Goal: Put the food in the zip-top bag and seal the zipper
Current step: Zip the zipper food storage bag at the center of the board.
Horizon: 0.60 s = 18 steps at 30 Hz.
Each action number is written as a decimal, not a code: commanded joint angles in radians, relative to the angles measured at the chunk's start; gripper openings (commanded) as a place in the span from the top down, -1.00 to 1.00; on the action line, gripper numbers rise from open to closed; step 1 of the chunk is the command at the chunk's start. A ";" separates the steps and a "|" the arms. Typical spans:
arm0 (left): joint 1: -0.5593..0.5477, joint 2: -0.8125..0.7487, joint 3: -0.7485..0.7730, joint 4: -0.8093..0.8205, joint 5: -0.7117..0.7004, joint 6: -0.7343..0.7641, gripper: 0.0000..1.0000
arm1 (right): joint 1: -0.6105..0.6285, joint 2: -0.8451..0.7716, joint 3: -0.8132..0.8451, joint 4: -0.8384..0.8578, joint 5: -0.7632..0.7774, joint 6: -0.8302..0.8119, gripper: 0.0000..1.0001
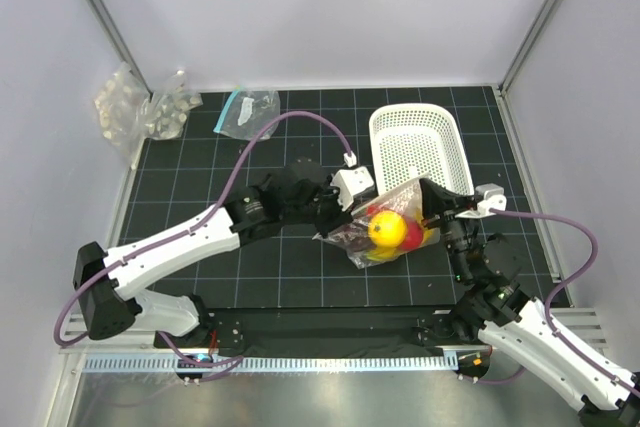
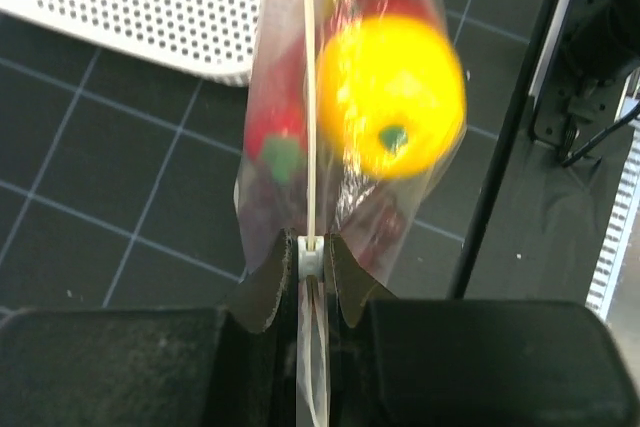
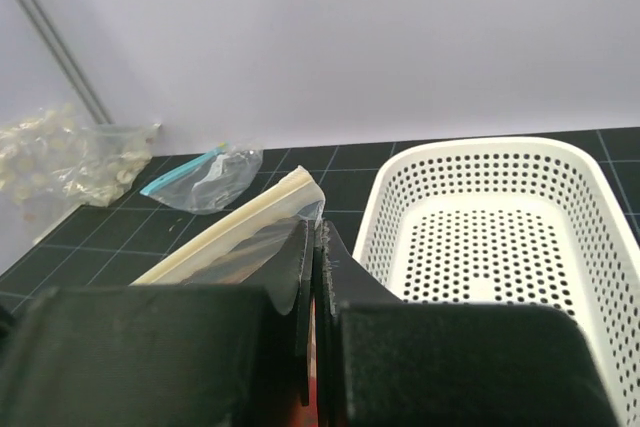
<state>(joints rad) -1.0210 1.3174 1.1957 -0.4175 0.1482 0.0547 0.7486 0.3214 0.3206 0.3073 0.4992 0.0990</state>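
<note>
Gripping from both ends, the two arms have the zip-top bag (image 1: 402, 197) strung between them over the middle of the dark gridded desk (image 1: 200, 177), just in front of the white basket (image 1: 374, 133). The left hand (image 2: 312, 247) is narrowed right down on the zipper (image 2: 308, 97), its fingers (image 2: 268, 292) pinching the pale strip at one end of the mouth. The right hand (image 3: 315, 237) is clamped tight on the same pale rim at the other end, with the basket just beyond it.

And the food is in there! The round yellow fruit (image 1: 386, 229) sits up front against the clear plastic, big and bright in the left wrist view. The round red fruit (image 2: 265, 132) is tucked behind it, green stem showing. Something dark, likely the grape bunch (image 1: 345, 239), sags into the bag's lower left corner.

From the left wrist, the strip reads as one thin straight line running away from the hand; whether it is pressed shut all along I cannot tell.

Far back on the left lie the clear bag with the teal strip (image 1: 245, 112) and the bumpy clear packs (image 1: 140, 112), well apart from the action.
</note>
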 commanded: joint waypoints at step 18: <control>0.001 -0.429 -0.358 0.013 -0.194 -0.176 1.00 | -0.025 0.022 0.032 0.162 -0.067 -0.044 0.98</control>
<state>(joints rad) -1.0218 0.9104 0.8268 -0.3798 0.0418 -0.1013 0.7467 0.3435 0.3130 0.3191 0.4850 0.0856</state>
